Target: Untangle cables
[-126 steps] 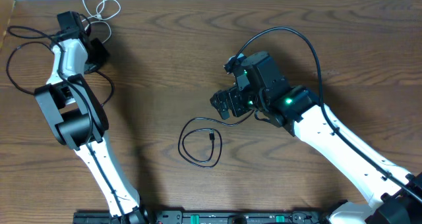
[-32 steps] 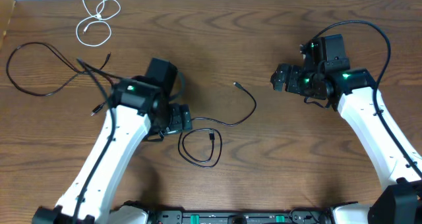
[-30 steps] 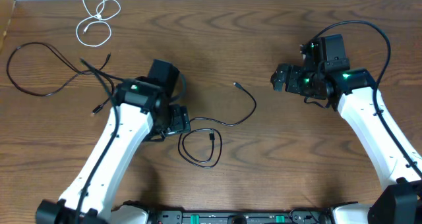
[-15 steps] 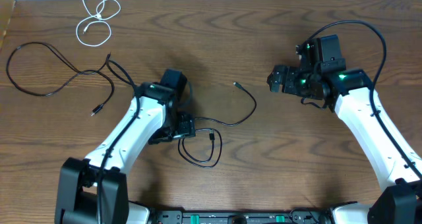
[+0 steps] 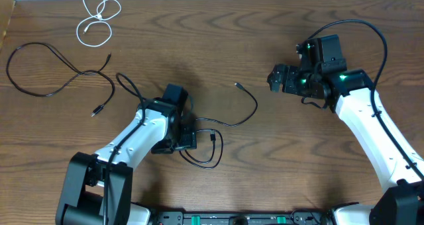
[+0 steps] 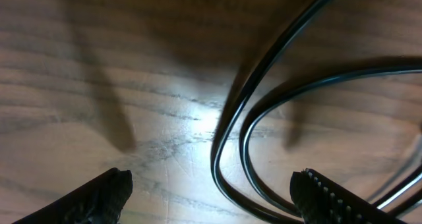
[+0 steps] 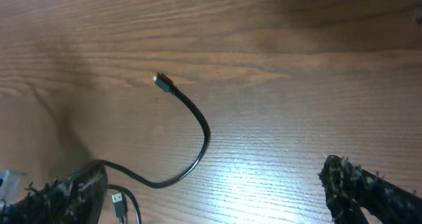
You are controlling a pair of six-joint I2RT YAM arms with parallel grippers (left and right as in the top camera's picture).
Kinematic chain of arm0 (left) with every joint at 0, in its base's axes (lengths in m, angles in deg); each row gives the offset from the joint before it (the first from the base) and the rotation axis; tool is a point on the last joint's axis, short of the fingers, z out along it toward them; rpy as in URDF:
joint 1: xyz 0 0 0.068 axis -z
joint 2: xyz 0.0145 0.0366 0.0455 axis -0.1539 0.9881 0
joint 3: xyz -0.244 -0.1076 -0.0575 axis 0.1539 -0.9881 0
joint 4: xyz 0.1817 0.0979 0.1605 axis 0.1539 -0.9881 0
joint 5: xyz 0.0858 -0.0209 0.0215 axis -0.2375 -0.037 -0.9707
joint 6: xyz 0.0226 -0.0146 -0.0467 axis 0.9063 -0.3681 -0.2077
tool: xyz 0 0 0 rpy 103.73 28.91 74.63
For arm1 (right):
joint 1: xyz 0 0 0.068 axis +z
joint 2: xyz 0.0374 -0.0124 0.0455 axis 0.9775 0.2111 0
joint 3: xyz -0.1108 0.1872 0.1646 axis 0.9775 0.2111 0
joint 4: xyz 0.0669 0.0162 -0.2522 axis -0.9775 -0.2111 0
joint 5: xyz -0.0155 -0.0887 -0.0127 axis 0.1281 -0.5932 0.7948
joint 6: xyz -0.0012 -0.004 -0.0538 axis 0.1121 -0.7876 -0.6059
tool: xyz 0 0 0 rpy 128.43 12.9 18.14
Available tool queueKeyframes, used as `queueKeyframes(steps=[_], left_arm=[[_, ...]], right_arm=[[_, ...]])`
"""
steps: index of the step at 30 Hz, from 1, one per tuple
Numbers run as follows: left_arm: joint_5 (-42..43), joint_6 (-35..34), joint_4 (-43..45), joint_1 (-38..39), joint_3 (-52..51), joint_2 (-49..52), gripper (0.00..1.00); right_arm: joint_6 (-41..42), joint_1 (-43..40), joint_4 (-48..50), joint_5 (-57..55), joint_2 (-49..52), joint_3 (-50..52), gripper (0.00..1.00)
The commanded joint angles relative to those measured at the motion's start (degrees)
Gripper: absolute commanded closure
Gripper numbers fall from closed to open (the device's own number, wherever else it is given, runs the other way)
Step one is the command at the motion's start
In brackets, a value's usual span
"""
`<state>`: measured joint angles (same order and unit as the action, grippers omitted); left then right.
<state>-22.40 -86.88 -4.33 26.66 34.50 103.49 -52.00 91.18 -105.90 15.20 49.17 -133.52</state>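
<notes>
Two strands of black cable (image 6: 227,128) curve across the wooden worktop (image 6: 99,85), lying between the tool's (image 6: 216,196) widely spread fingertips at the bottom corners.

1 white cable (image 5: 96,16), 2 black cables (image 5: 225,122)

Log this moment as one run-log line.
left gripper: open, straddling short black cable | right gripper: open, empty | long black cable, white cable: lying apart

White (image 5: 99,16), left blk (image 5: 79,71), mid blk (image 5: 256,107): prob. apart.
</notes>
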Motion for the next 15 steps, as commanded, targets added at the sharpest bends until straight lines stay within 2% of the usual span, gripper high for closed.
queueKeyframes(steps=[1, 5, 15], left_arm=[[0.04, 0.94, 1.09, 0.17, -0.85, 0.50, 0.18], [-2.16, 0.68, 1.68, 0.20, -0.85, 0.50, 0.24], [-4.00, -0.42, 1.99, 1.09, -0.85, 4.13, 0.24]], right_arm=[[0.63, 0.35, 0.57, -0.04, 0.13, 0.26, 0.01], [0.63, 0.35, 0.83, -0.04, 0.13, 0.26, 0.01], [0.61, 0.35, 1.25, -0.04, 0.13, 0.26, 0.01]])
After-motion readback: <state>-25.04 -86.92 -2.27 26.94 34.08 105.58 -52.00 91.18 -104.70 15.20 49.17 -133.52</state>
